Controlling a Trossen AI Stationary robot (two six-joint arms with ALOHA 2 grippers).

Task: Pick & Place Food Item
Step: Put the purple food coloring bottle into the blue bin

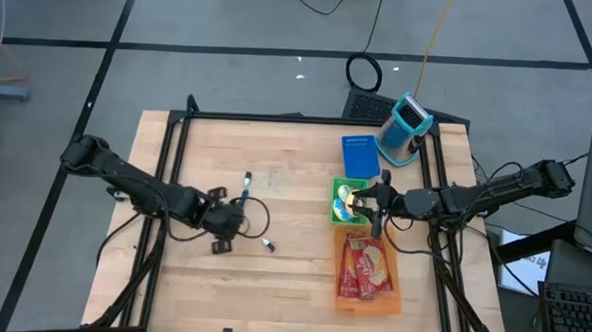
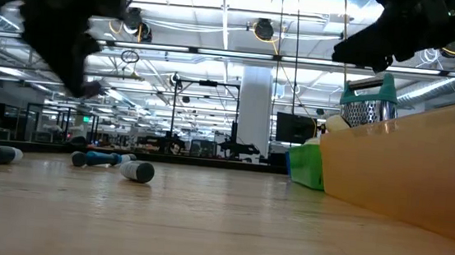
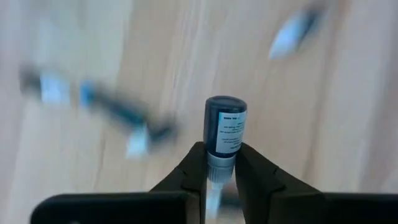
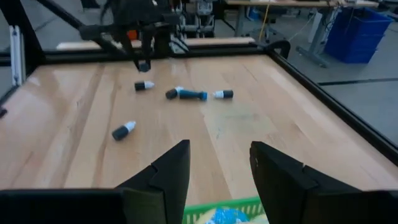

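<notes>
Dark-capped small bottle (image 3: pixel 224 132) sits clamped between the left gripper (image 1: pixel 223 226) jaws, gripped by its narrow neck so the body sticks clear, lifted off the wooden tabletop (image 1: pixel 281 285). Left gripper is well left of the orange tray (image 1: pixel 342 300). Loose bottles (image 4: pixel 123 130) and a pen-like piece (image 4: pixel 189 94) lie scattered on the tabletop left of that tray. Right gripper (image 1: pixel 375 204) hangs just above the tray's upper end, over the green basket (image 1: pixel 337 210), jaws apart and empty. Snack packets (image 1: pixel 365 266) lie in the tray, likely the drop-off. Blue box (image 1: pixel 358 156) beyond the basket.
</notes>
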